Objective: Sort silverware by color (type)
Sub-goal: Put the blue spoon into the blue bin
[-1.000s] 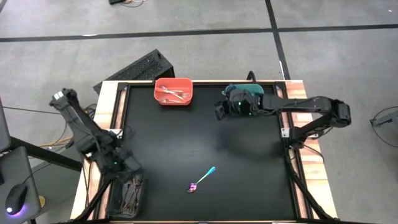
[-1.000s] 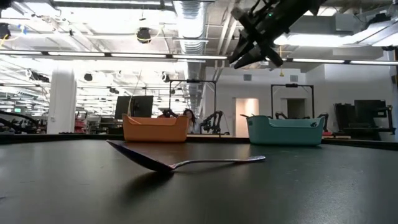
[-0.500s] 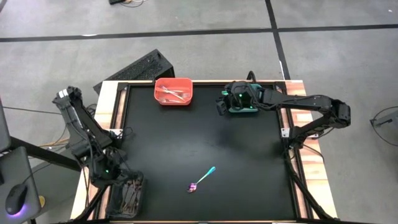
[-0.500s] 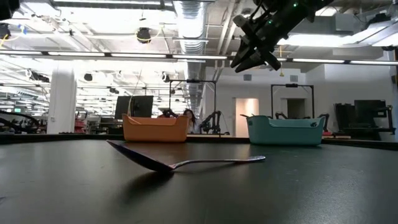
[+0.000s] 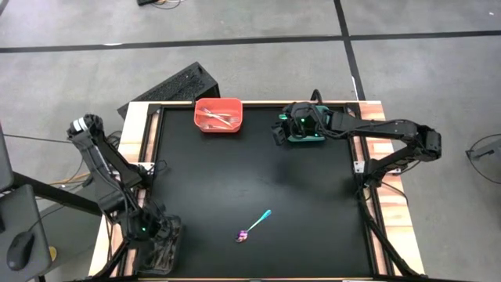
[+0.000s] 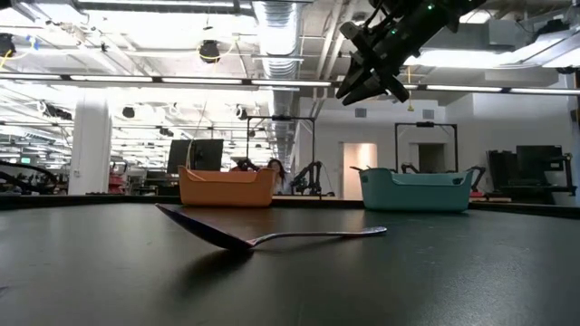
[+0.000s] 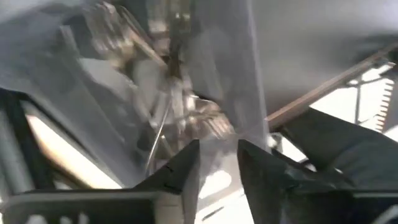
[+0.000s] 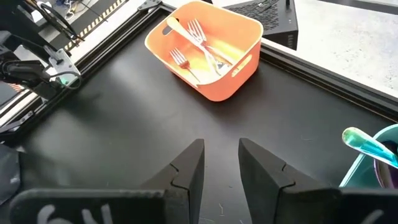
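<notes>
One spoon (image 5: 254, 225) with a teal handle and purple bowl lies flat on the black table, right of the near-left corner; the low view shows the spoon (image 6: 263, 237) resting on its bowl and handle tip. My left gripper (image 5: 149, 229) hangs open over the black bin (image 5: 162, 249) at the near-left corner, and its wrist view looks down on blurred silver pieces (image 7: 180, 118) in the bin. My right gripper (image 5: 283, 131) is open, high beside the teal bin (image 5: 307, 133) at the far edge. Silver forks (image 8: 199, 46) lie in the red bin (image 5: 218, 115).
The teal bin (image 8: 376, 165) holds a teal-handled piece (image 8: 364, 144). The red bin (image 6: 227, 186) and teal bin (image 6: 417, 191) stand along the far edge. A black box (image 5: 168, 88) lies off the table's far-left corner. Bare black tabletop (image 5: 235, 172) spreads between the bins and the spoon.
My left gripper has moved toward the table's near edge and come over the black bin. My right gripper has moved a little toward the far edge, closer to the teal bin, then stayed still. The spoon has not moved.
</notes>
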Action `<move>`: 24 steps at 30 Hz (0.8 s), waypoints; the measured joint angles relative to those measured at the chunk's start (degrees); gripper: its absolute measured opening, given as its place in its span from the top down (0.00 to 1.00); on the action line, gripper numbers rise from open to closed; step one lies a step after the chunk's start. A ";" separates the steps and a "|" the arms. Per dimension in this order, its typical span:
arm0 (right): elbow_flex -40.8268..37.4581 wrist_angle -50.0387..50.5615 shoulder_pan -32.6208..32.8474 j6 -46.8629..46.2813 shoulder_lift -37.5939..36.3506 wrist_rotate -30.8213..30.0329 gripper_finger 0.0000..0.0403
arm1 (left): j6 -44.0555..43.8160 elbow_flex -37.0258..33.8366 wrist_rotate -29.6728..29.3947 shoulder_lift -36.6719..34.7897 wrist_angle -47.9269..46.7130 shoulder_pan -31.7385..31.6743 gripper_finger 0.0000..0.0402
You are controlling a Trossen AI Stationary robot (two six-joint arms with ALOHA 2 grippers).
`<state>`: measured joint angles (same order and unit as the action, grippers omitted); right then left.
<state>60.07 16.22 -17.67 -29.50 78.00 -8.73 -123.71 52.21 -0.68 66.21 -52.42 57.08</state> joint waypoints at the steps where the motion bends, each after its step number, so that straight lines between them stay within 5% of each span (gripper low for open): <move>1: 0.00 -0.04 0.00 0.00 0.00 0.03 0.71 | 0.01 0.00 -0.21 0.16 1.15 -0.16 0.75; 7: 0.00 -0.18 0.00 0.09 0.29 9.35 0.71 | 2.26 0.00 -3.46 0.29 1.39 -1.57 0.65; 12: -0.01 -1.80 2.54 7.41 2.05 22.35 0.71 | 15.13 0.00 -12.92 0.29 2.08 -4.40 0.64; 18: 0.20 -5.14 10.59 14.68 5.40 22.63 0.71 | 32.45 0.00 -22.77 0.27 2.62 -11.38 0.65; 24: 0.04 -5.58 18.22 20.59 10.61 22.53 0.69 | 43.27 0.00 -23.22 0.27 3.01 -20.21 0.65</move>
<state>60.12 10.64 0.55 -8.91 88.60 13.80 -80.44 52.21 -23.90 66.48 -49.41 36.87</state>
